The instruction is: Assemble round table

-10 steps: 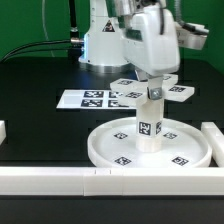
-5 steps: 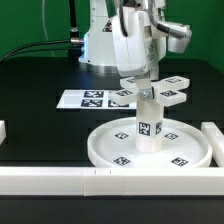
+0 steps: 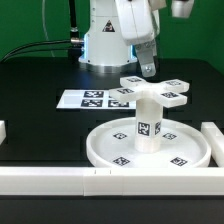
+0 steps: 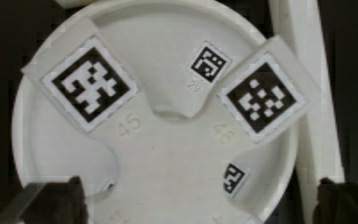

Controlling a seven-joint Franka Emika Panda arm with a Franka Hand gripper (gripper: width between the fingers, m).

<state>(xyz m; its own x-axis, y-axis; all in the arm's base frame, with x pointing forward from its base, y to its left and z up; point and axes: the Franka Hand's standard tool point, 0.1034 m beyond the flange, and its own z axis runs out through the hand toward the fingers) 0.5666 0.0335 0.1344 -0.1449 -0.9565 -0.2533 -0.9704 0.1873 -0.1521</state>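
Observation:
The large round rimmed disc [image 3: 100, 148] lies on the black table near the front rail. The short thick post [image 3: 149, 118] stands upright at its centre. The small cross-shaped piece [image 3: 155, 90] sits on top of the post with its tags facing up. My gripper [image 3: 147, 68] hangs a little above the cross piece, open and empty. In the wrist view the cross piece [image 4: 167, 110] fills the picture, with the disc [image 4: 229, 180] beneath it. My gripper [image 4: 194, 200] shows its dark fingers [image 4: 51, 200] wide apart on either side, touching nothing.
The marker board [image 3: 90, 99] lies flat behind the disc at the exterior view's left. Long white rails border the front [image 3: 60, 180] and the right [image 3: 212, 135]. The robot base [image 3: 105, 45] stands at the back.
My gripper has let go of the cross piece and risen clear of it. The cross piece stays on the post, turned a little from a second ago.

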